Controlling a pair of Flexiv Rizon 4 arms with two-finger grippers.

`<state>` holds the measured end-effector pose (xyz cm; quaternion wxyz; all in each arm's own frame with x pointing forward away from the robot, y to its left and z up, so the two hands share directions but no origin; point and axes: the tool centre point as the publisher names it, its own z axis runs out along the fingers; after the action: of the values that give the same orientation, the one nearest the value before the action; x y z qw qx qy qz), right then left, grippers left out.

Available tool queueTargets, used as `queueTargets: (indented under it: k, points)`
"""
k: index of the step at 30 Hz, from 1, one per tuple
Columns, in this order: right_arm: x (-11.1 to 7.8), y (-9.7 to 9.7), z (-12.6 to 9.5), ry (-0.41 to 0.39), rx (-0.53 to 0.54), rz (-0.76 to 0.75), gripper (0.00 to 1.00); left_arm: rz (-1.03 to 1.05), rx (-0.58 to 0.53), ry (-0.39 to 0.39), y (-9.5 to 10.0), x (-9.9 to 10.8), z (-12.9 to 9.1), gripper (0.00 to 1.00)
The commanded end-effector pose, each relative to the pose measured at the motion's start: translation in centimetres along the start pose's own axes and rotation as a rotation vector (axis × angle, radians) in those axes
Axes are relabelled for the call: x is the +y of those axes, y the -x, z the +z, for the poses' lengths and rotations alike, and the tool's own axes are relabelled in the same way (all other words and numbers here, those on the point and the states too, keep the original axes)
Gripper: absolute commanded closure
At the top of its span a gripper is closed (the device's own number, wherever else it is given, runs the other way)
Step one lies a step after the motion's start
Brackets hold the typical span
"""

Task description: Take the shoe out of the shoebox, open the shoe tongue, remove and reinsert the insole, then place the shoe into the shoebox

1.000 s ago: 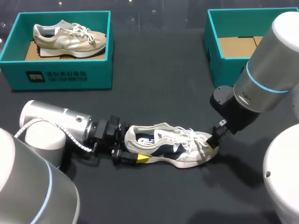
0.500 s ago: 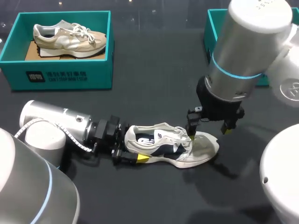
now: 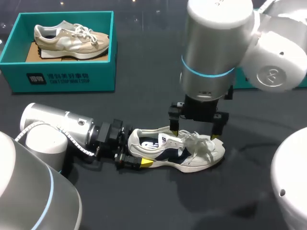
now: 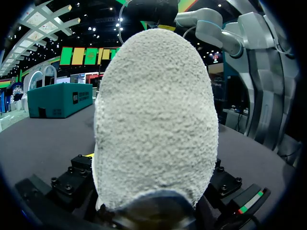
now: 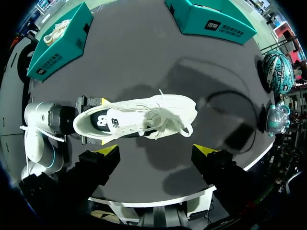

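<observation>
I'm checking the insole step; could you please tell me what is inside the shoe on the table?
Inside the shoe, a dark insole with white print shows at the heel end. Further forward, the laces cover it, so the toe end cannot be seen.

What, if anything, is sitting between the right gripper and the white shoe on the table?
Nothing visible. The right gripper hangs open above the white shoe with only air between them. The left gripper clamps the heel from behind, clear of that path. The laces lie loose across the top.
</observation>
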<state>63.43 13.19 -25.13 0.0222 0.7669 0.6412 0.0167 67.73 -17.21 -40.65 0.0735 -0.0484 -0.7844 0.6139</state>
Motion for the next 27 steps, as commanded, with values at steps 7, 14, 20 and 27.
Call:
queueTargets:
  k: [7,14,20,27]
  points:
    - [-0.5,-3.7,1.6,0.043,-0.342,0.096,0.0,0.0,-0.002,0.0,-0.2,0.0,0.0,1.0]
    - [-0.5,-4.1,2.0,0.046,-0.391,0.106,0.0,0.0,-0.002,0.0,-0.2,0.0,0.0,1.0]
    - [0.1,-5.7,4.0,0.06,-0.49,0.143,0.0,0.0,-0.002,0.0,-0.2,0.0,0.0,1.0]
    - [0.6,-6.5,4.5,0.076,-0.622,0.171,0.0,0.0,-0.002,0.0,-0.2,0.0,0.0,1.0]
